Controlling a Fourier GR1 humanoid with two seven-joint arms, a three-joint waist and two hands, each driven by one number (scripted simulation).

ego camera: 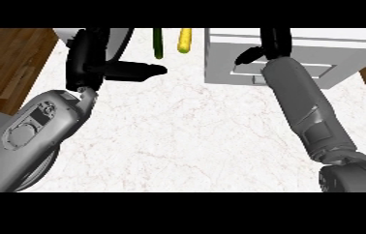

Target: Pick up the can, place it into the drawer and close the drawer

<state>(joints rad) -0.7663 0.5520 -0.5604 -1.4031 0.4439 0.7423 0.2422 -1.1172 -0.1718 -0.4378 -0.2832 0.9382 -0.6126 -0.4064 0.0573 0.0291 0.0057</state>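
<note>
Near us lies the marble table (178,146). Farther left, our left robot hand (107,66) rests with straight fingers, holding nothing. At the far right drawer (314,59), our right robot hand (266,49) is up at the front; we cannot tell its fingers. We see no can, so it is likely inside already; next we push the drawer shut.

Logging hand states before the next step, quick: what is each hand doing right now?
Left hand: open, fingers up, thumb out, holding nothing.
Right hand: at the drawer unit; fingers cannot be told.

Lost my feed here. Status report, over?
Left robot hand open, resting upper left. Right robot hand at the drawer unit, fingers unclear. Can not visible. Yellow item and green item lie between.
</note>
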